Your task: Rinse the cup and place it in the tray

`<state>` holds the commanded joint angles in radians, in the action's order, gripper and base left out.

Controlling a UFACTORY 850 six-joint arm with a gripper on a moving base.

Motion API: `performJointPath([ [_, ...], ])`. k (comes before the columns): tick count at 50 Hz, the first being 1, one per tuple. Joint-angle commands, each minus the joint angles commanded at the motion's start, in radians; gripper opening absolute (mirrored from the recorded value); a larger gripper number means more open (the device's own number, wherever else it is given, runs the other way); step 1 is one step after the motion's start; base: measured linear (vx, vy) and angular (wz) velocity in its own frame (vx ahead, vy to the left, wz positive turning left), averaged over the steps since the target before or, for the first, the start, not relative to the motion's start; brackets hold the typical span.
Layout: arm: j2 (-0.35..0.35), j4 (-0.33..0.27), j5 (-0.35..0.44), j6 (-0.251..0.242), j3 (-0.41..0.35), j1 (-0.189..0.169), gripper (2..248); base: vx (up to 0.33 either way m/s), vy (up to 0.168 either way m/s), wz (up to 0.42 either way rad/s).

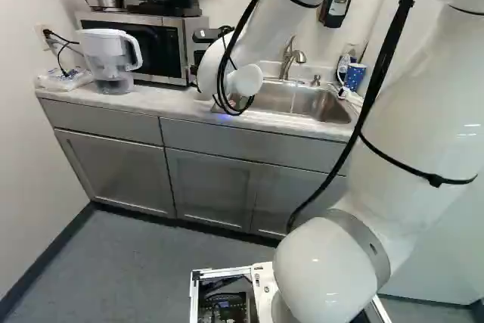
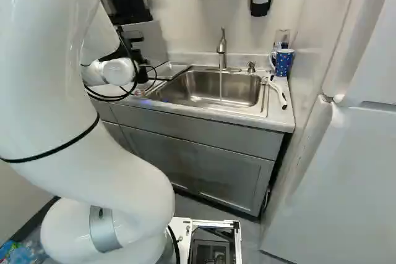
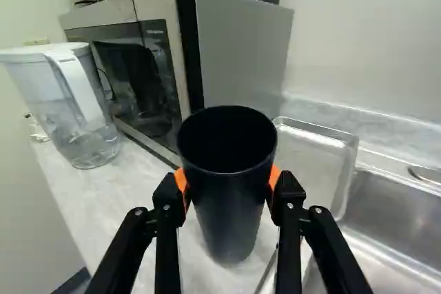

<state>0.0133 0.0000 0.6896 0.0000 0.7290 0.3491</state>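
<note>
Wrist view: the countertop extends from its front edge to the microwave; the tray lies beside the sink. The gripper is clamped on the black cup, mouth up between its orange pads, near the tray's edge.

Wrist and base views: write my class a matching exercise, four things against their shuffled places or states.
1. black cup
2. metal tray
3. faucet
4. blue mug

A. running water into the sink
B. across the sink from the microwave
C. held between orange pads
D. between microwave and sink

Pairs: 1-C, 2-D, 3-A, 4-B
</note>
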Motion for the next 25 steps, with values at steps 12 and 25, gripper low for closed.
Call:
performJointPath([
  [12,-0.010,0.000,0.000,0.000,0.017,-0.040,125,0.000,0.000,0.000],
  [25,-0.016,0.000,0.000,0.000,0.039,-0.082,125,0.000,0.000,0.000],
])
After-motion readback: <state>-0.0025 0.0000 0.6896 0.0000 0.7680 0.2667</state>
